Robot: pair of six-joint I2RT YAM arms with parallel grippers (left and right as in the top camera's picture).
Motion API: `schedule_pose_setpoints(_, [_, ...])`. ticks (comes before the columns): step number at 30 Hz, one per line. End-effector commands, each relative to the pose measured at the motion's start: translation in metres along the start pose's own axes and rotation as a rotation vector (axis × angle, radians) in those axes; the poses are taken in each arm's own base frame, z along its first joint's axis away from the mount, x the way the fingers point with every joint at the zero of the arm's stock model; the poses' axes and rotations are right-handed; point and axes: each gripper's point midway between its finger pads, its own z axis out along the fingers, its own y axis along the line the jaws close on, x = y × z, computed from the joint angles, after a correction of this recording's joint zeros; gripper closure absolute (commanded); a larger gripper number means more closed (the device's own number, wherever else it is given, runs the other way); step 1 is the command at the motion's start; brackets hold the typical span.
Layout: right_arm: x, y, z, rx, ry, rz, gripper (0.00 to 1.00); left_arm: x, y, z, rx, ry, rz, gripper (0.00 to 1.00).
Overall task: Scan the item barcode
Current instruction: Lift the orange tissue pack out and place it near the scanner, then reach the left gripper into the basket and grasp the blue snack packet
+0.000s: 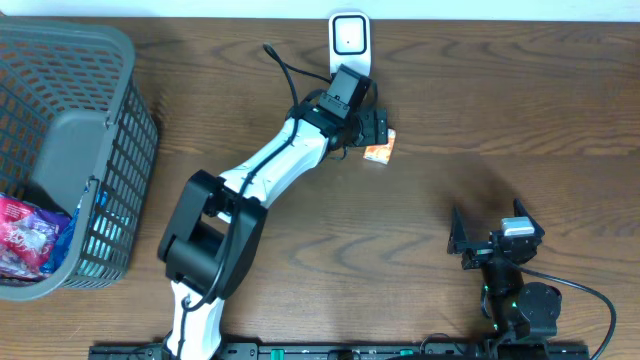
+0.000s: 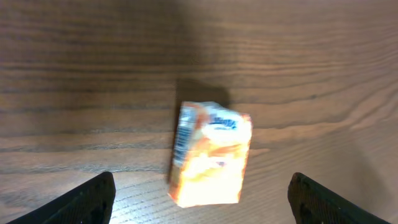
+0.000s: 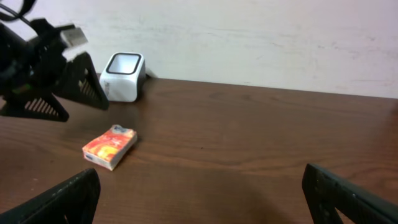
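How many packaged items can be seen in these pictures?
2. An orange packet lies on the table near the scanner; a pink packet lies in the basket at the left edge. The basket may hide more.

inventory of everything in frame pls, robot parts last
packet: 1, orange with white and blue print, lying flat on the table just in front of the scanner, touching no finger
scanner: 1, white with dark window, far edge of the table at centre
basket: 1, grey mesh plastic, left end of the table
wrapped packs: count unclear, pink-red, inside the basket
table: 1, dark brown wood, under everything
wall: 1, off-white, behind the table
left arm: 1, white and black, reaching out to the scanner
left gripper: 1, black, open, over the packet
right arm: 1, black, at the near right edge
right gripper: 1, black, open, holding nothing
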Motion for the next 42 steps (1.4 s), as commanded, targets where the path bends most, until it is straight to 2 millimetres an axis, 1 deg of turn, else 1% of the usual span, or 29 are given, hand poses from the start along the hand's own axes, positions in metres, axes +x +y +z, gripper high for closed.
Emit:
schedule_pose_setpoints(1, [0.0,0.001,0.0,-0.005,0.0,-0.013,0.01,-0.043,-0.019,-0.064,0.061,-0.141,0.007,0.11])
schedule_pose_setpoints(2, [0.0,0.001,0.0,-0.005,0.0,-0.013,0.01,-0.052,-0.02,-0.081,0.07,-0.175,0.018,0.11])
schedule_pose_setpoints(3, [0.0,0.001,0.0,-0.005,0.0,-0.013,0.01,-0.065,-0.02,-0.107,0.08,-0.226,0.039,0.11])
schedule_pose_setpoints(4, [0.0,0.001,0.0,-0.005,0.0,-0.013,0.01,-0.073,-0.019,-0.124,0.083,-0.259,0.053,0.11])
schedule_pose_setpoints(6, [0.0,0.001,0.0,-0.005,0.0,-0.013,0.01,-0.091,-0.012,-0.167,0.082,-0.342,0.085,0.11])
schedule_pose_setpoints(8, [0.0,0.001,0.0,-0.005,0.0,-0.013,0.01,-0.106,0.004,-0.215,0.054,-0.425,0.119,0.11])
schedule_pose_setpoints(9, [0.0,0.001,0.0,-0.005,0.0,-0.013,0.01,-0.11,0.015,-0.234,0.029,-0.457,0.128,0.11])
schedule_pose_setpoints(10, [0.0,0.001,0.0,-0.005,0.0,-0.013,0.01,-0.118,0.043,-0.27,-0.046,-0.521,0.104,0.11])
schedule_pose_setpoints(11, [0.0,0.001,0.0,-0.005,0.0,-0.013,0.01,-0.121,0.066,-0.294,-0.116,-0.565,0.061,0.11])
schedule_pose_setpoints(12, [0.0,0.001,0.0,-0.005,0.0,-0.013,0.01,-0.122,0.088,-0.314,-0.182,-0.599,0.019,0.11])
schedule_pose_setpoints(13, [0.0,0.001,0.0,-0.005,0.0,-0.013,0.01,-0.121,0.114,-0.338,-0.258,-0.636,-0.032,0.11])
schedule_pose_setpoints(14, [0.001,0.001,0.0,-0.005,0.0,-0.013,0.01,-0.118,0.137,-0.358,-0.323,-0.663,-0.078,0.11])
schedule_pose_setpoints(15, [0.0,0.001,0.0,-0.005,0.0,-0.013,0.01,-0.112,0.164,-0.379,-0.402,-0.687,-0.137,0.11])
schedule_pose_setpoints(17, [0.0,0.001,0.0,-0.005,0.0,-0.013,0.01,-0.094,0.209,-0.411,-0.53,-0.705,-0.256,0.11])
schedule_pose_setpoints(19, [0.0,0.001,0.0,-0.005,0.0,-0.013,0.01,-0.07,0.25,-0.431,-0.623,-0.697,-0.419,0.09])
schedule_pose_setpoints(20, [0.0,0.001,0.0,-0.005,0.0,-0.013,0.01,-0.056,0.269,-0.438,-0.655,-0.688,-0.523,0.02])
schedule_pose_setpoints(21, [0.0,0.001,0.0,-0.005,0.0,-0.013,0.01,-0.039,0.287,-0.442,-0.688,-0.677,-0.64,0.02])
schedule_pose_setpoints(23, [0.0,0.001,0.0,-0.005,0.0,-0.013,0.01,-0.01,0.314,-0.447,-0.737,-0.66,-0.859,0.02])
schedule_pose_setpoints(25, [0.0,0.001,0.0,-0.005,0.0,-0.013,0.01,0.018,0.338,-0.444,-0.769,-0.627,-1.057,0.02])
schedule_pose_setpoints(26, [0.0,0.001,0.0,-0.005,0.0,-0.013,0.01,0.026,0.346,-0.442,-0.78,-0.616,-1.117,0.02])
schedule_pose_setpoints(28, [0.001,0.001,0.0,-0.005,0.0,-0.013,0.01,0.036,0.361,-0.435,-0.781,-0.594,-1.212,0.02])
schedule_pose_setpoints(29, [0.0,0.001,0.0,-0.005,0.0,-0.013,0.01,0.038,0.365,-0.429,-0.768,-0.572,-1.229,0.02])
schedule_pose_setpoints(31, [0.001,0.001,0.0,-0.005,0.0,-0.013,0.01,0.049,0.377,-0.415,-0.785,-0.489,-1.269,0.02])
schedule_pose_setpoints(36, [0.0,0.001,0.0,-0.005,0.0,-0.013,0.01,0.059,0.405,-0.385,-0.816,-0.363,-1.321,0.02])
schedule_pose_setpoints(38, [0.0,0.001,0.0,-0.005,0.0,-0.013,0.01,0.069,0.414,-0.369,-0.838,-0.292,-1.363,0.02])
schedule_pose_setpoints(42, [0.0,0.001,0.0,-0.005,0.0,-0.013,0.01,0.09,0.426,-0.348,-0.903,-0.202,-1.502,0.02])
